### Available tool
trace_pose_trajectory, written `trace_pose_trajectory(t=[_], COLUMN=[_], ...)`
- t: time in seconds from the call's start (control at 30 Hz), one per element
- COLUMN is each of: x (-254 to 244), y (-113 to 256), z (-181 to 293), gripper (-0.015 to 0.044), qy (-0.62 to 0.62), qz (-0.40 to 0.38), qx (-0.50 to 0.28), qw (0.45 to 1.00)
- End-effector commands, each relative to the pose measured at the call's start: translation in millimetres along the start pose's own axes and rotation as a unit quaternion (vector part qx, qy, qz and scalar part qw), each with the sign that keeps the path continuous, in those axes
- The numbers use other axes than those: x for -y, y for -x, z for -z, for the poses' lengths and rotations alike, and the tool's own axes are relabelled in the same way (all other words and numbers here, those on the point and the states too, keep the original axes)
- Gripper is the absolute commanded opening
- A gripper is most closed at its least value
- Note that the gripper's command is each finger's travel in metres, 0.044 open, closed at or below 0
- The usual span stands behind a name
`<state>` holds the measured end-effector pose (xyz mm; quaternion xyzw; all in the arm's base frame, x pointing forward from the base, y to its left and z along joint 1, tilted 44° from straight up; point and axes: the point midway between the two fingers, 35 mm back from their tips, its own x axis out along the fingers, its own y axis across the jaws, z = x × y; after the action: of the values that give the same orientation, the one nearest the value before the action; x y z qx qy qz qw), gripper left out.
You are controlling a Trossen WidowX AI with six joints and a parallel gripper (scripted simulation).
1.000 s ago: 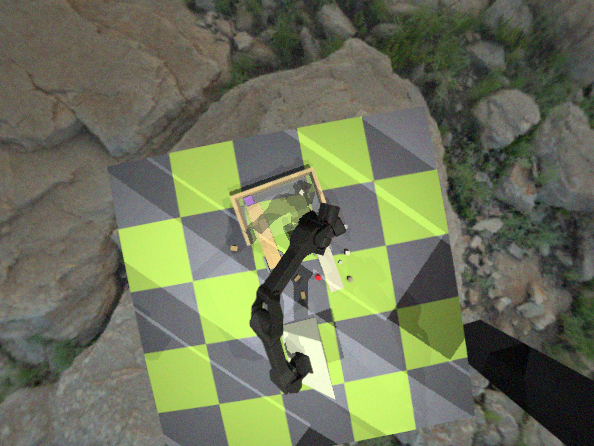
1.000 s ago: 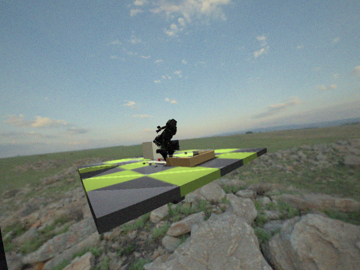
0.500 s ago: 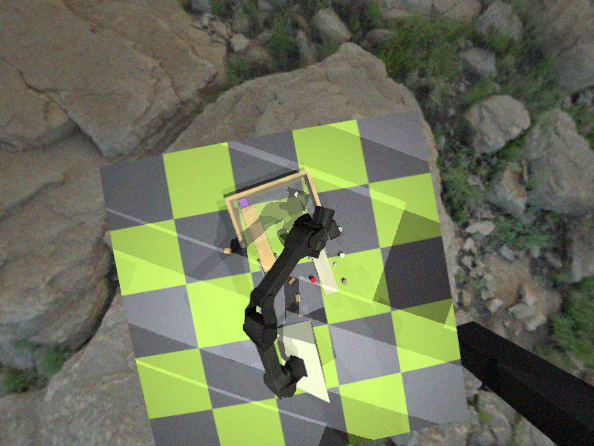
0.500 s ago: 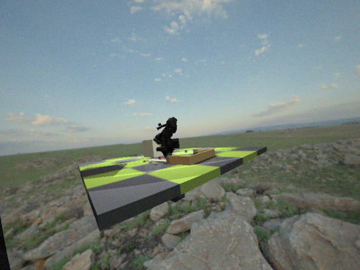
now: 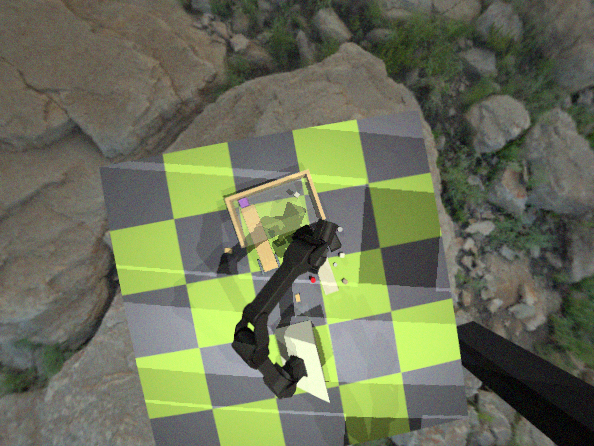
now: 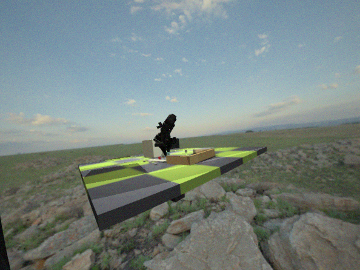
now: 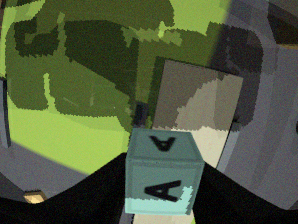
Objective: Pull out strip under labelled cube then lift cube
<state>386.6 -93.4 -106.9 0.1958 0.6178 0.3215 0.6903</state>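
The teal cube labelled A is between the fingers of my gripper, which is shut on it. The cube appears raised over the pale strip, whose end shows beyond it in the wrist view. In the top view my arm hides the cube and part of this strip. A tan strip lies to the left, with a purple cube at its far end.
A low wooden frame stands around the strips' far ends. A pale panel stands near the arm's base. A red piece, an orange block and several small pale pieces lie outside the frame.
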Motion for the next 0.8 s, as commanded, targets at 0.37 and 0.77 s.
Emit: trace_pose_trajectory(t=[0.37, 0.77], x=[-18.0, -37.6], y=[13.3, 13.5], z=[31.8, 64.7], gripper=[0.0000, 0.0000], qy=[0.003, 0.002], qz=[0.001, 0.001], qx=[-0.001, -0.001], qw=[1.000, 1.000])
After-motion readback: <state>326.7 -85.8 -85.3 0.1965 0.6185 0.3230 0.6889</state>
